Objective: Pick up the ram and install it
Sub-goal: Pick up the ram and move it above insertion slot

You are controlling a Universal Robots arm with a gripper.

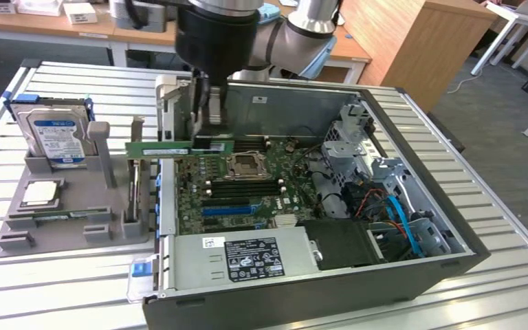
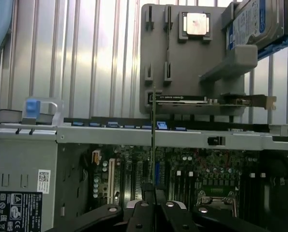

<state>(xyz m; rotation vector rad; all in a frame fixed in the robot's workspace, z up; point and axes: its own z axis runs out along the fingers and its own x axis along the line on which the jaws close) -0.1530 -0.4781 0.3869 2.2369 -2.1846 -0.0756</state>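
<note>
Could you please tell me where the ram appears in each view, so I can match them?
Exterior view: the ram held level in the tool, over the case wall beside the tray.
Wrist view: edge-on, a thin line crossing the motherboard.
Shared landmark: the silver processor chip.

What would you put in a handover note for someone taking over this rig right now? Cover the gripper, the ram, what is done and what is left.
Gripper: shut on one end of the ram.
Ram: held level in the air, across the side wall of the open case, between the grey parts holder and the motherboard.
Done: ram picked up.
Left: ram not yet seated in a motherboard slot.
</note>
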